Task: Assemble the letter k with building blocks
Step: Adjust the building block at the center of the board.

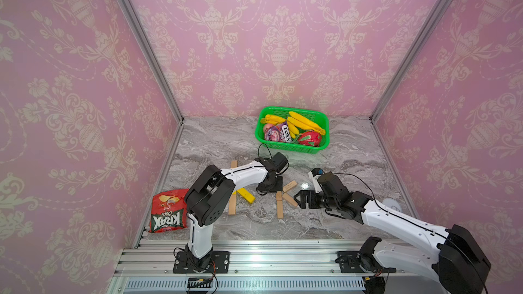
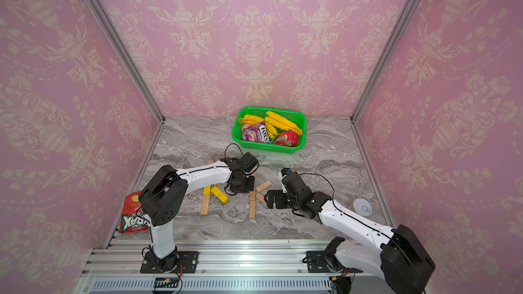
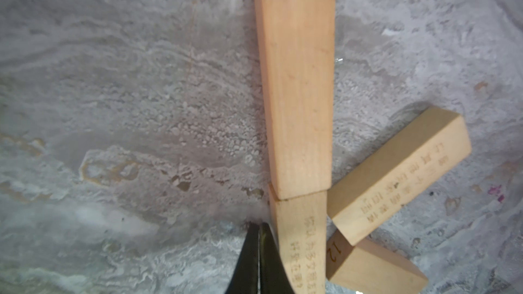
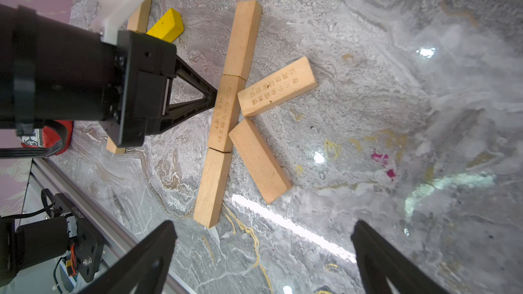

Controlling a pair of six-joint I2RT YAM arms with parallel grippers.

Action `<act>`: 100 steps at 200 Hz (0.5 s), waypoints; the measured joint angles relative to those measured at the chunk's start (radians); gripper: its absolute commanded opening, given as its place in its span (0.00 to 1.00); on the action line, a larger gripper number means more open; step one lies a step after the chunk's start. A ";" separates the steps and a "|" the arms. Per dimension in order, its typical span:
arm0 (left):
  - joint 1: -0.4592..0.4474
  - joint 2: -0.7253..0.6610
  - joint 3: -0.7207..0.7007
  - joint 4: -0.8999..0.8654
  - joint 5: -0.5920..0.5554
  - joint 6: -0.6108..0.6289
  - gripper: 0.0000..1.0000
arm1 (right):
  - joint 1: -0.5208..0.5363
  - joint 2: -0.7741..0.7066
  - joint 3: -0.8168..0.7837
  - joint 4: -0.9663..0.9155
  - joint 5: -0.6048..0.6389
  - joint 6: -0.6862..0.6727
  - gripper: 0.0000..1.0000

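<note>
Left pincer (image 4: 216,96): jaws pressed together, pinching nothing, used as a single blunt point. Its tips sit at the long side of the middle stem bar (image 4: 226,114) of the all-wood K (image 2: 252,207); from the wrist views I cannot tell whether they touch it or are just clear of it. Beyond the stem from the tips, the printed arm bar (image 4: 277,87) and the plain arm bar (image 4: 260,161) both butt against that same middle bar. The stem reads slightly kinked at both joints, so I judge the step in hand to be nudging the middle bar into line with its two end bars. To do it well, I keep the tips low on the table (image 4: 396,108) and aim at the bar's mid-length so it slides and does not pivot. I push in very short strokes, since any overshoot drives both arms outward. Right pincer (image 4: 263,222): spread wide, holding nothing, hovering just off the plain arm bar's outer end, on the arms' side. It could serve as a backstop. The yellow block (image 4: 167,25) lies behind the left pincer, well clear.
</note>
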 measured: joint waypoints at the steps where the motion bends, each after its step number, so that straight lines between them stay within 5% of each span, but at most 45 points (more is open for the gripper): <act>1: 0.000 0.000 0.000 0.000 0.000 0.000 0.07 | 0.000 0.000 -0.001 0.000 0.000 0.000 1.00; 100: -0.019 0.021 0.044 -0.025 -0.008 -0.004 0.05 | -0.026 -0.040 -0.038 0.010 -0.019 0.000 1.00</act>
